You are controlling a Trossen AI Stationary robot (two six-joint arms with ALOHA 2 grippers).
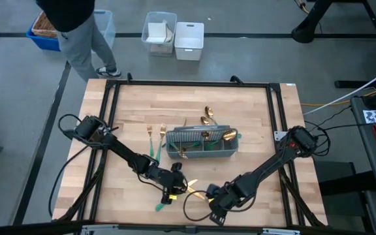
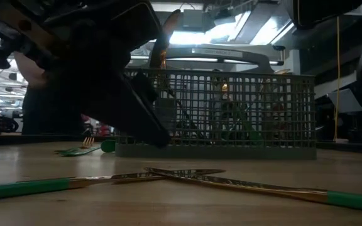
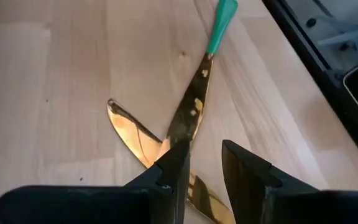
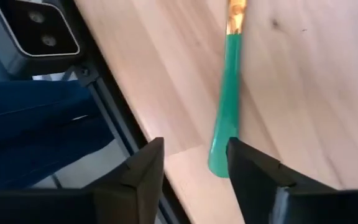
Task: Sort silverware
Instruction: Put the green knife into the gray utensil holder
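I see both grippers low over two crossed knives [image 3: 185, 121] on the worktop [image 1: 253, 117]: left gripper [image 3: 207, 168] fingers released, right gripper [image 4: 194, 165] fingers released over a teal handle [image 4: 224, 134].

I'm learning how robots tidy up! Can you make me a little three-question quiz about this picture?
1. True or false: the two gold knives with teal handles lie crossed on the wooden table.
2. What sits mid-table? A) grey mesh caddy B) red bowl
3. Fill in: the right pincer hovers over a teal ____.

Key: 1 true; 2 A; 3 handle.
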